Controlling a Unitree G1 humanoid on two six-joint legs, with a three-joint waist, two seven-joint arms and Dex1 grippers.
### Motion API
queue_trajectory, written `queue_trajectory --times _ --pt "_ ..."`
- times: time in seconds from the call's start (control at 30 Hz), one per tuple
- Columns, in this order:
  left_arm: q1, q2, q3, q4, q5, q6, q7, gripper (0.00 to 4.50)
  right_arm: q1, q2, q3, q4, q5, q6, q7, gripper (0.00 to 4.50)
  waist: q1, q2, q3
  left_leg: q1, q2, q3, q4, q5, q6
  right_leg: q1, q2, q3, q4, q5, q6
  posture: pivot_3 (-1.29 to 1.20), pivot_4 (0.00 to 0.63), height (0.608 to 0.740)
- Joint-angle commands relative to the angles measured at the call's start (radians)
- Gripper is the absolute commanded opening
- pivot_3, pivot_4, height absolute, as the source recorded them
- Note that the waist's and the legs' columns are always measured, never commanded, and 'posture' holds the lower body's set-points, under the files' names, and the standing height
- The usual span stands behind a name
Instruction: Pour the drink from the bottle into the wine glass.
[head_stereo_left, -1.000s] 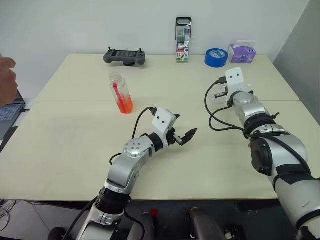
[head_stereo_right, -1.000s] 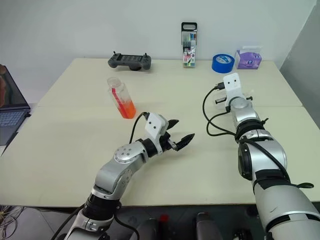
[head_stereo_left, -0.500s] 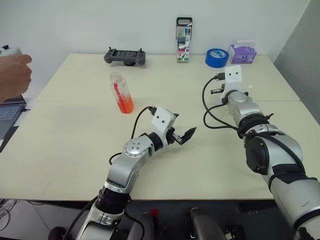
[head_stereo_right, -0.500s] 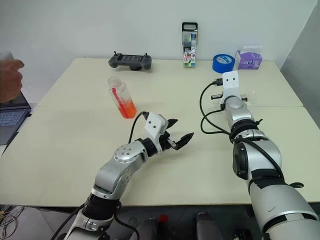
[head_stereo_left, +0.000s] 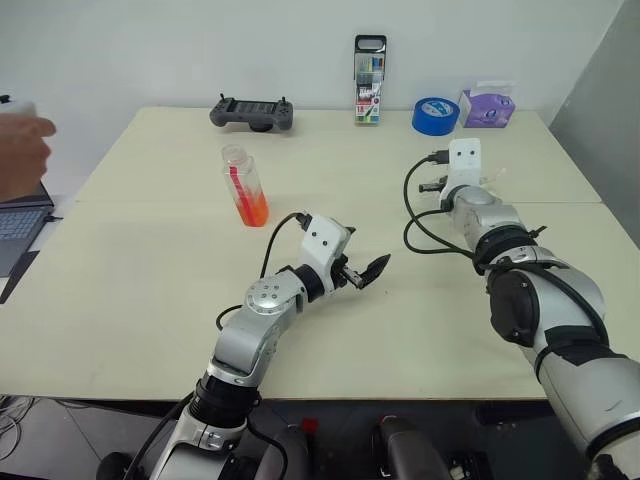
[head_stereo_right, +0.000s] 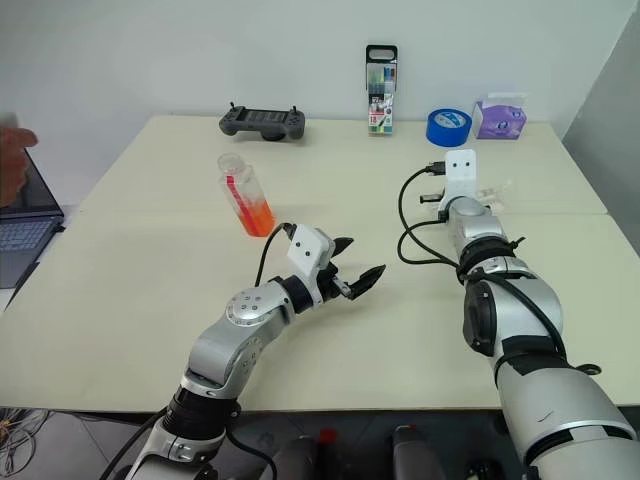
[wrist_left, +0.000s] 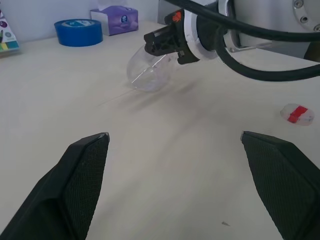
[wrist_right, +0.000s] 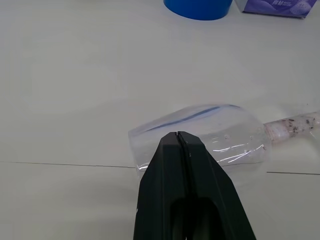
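The bottle (head_stereo_left: 243, 185) stands open-topped left of the table's middle, with the orange-red drink (head_stereo_left: 250, 210) in its lower part. The wine glass (wrist_right: 200, 132) lies on its side at the right of the table, its stem (wrist_right: 295, 122) flat on the surface; it also shows as wine glass (wrist_left: 147, 75). My right gripper (wrist_right: 179, 136) is shut, its tips against the side of the bowl with nothing seen between them. My left gripper (head_stereo_left: 362, 268) hangs open and empty over the table's middle, apart from bottle and glass.
A small red-and-white cap (wrist_left: 297, 113) lies on the table. Along the far edge stand a game controller (head_stereo_left: 252, 113), a marker case (head_stereo_left: 368, 80), a blue tape roll (head_stereo_left: 433, 115) and a purple tissue box (head_stereo_left: 485, 105). A person's hand (head_stereo_left: 20, 155) and a laptop (head_stereo_left: 15, 235) are at the left.
My right wrist has rolled in place by the glass. The person's hand at the left edge has risen and come further in. My left arm has kept still.
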Motion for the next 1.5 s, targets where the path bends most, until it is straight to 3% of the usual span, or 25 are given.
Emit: queue_trajectory --times 0.03,0.3,0.6,0.77,0.93,1.17,1.5 --pt "-0.02 0.002 0.025 -0.013 0.004 -0.023 -0.002 4.5 -0.041 -0.015 -0.026 -0.027 0.034 0.039 0.004 0.03 0.0 0.0 0.0 0.0 0.0 0.0 0.0 0.0 0.0 0.0 0.0 0.0 0.0 0.0 0.0 0.0 0.15 0.74" --pt "-0.054 0.006 0.027 0.033 0.008 -0.052 -0.019 4.5 -0.102 -0.017 0.058 -0.069 -0.004 0.065 0.087 0.03 0.0 0.001 0.0 0.0 0.0 0.0 0.0 0.0 0.0 0.0 0.0 0.0 0.0 0.0 0.0 0.0 0.15 0.74" --pt "-0.058 0.013 0.042 0.067 0.013 -0.087 -0.038 4.5 -0.161 -0.037 0.1 -0.185 0.016 0.263 0.201 0.03 0.001 0.001 0.001 -0.001 0.0 -0.001 -0.001 0.0 0.0 -0.001 0.0 -0.001 0.0 0.0 0.0 0.0 0.15 0.74" --pt "-0.064 0.003 0.042 0.087 0.017 -0.102 -0.039 4.5 -0.093 -0.036 0.043 -0.205 0.058 0.256 0.091 0.03 0.002 0.001 0.001 -0.001 0.0 -0.002 -0.001 0.0 0.0 -0.001 0.0 -0.002 0.0 0.0 0.0 0.0 0.15 0.74" --pt "-0.079 -0.011 0.039 0.1 0.02 -0.106 -0.039 4.5 -0.03 -0.029 0.0 -0.112 0.076 0.121 -0.029 0.03 0.002 0.001 0.001 -0.002 0.0 -0.001 0.0 0.0 0.0 -0.001 0.0 -0.001 0.0 0.0 0.0 0.0 0.15 0.74" --pt "-0.077 0.0 0.046 0.083 0.023 -0.098 -0.042 4.5 0.0 -0.012 0.066 -0.049 0.014 -0.011 0.0 0.03 -0.01 0.001 0.001 -0.002 0.001 0.0 -0.001 0.0 0.0 -0.002 0.001 -0.001 0.0 0.0 0.0 0.0 0.15 0.74" --pt "-0.046 0.022 0.058 0.053 0.02 -0.085 -0.03 4.5 -0.035 -0.032 0.046 -0.051 0.044 0.058 0.007 0.03 -0.013 0.001 0.001 -0.003 0.001 -0.001 -0.001 0.0 0.0 -0.002 0.001 -0.001 0.0 0.0 0.0 0.0 0.15 0.74"
